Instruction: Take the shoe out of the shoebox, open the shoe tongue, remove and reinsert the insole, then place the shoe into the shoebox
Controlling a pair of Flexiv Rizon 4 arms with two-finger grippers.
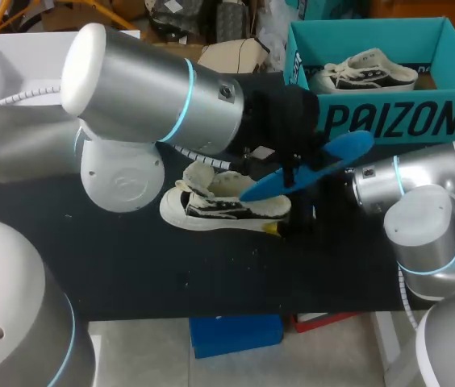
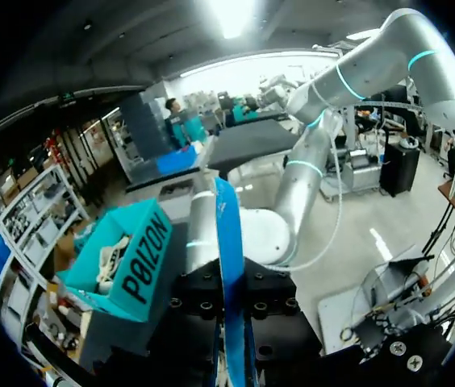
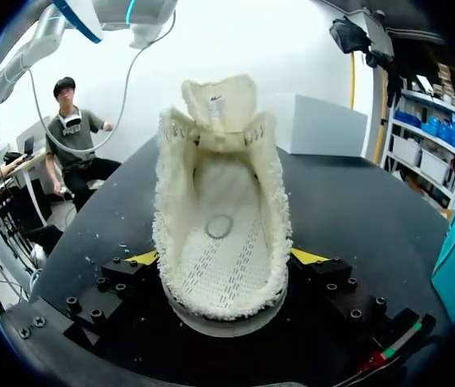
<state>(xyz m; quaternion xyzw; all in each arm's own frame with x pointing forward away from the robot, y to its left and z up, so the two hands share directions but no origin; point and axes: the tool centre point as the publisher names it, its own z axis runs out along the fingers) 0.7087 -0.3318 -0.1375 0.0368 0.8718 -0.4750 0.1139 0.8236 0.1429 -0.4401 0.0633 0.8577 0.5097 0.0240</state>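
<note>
A white and black shoe (image 1: 211,210) stands upright on the black table (image 1: 171,274), tongue folded open. My right gripper (image 1: 290,224) is at its heel. In the right wrist view its yellow fingertips (image 3: 143,258) press both sides of the shoe (image 3: 223,201), whose fleecy inside shows bare. Just above the heel, my left gripper (image 1: 292,173) is shut on a blue insole (image 1: 308,165). The left wrist view shows this insole (image 2: 229,266) edge-on between the fingers of the left gripper (image 2: 231,322). The teal shoebox (image 1: 389,121) stands at the back right.
A second shoe (image 1: 369,72) lies inside the shoebox, also visible in the left wrist view as the shoe (image 2: 113,254) in the box (image 2: 143,266). A white box (image 1: 18,64) stands at the back left. My left arm's big joints hang over the table's left half.
</note>
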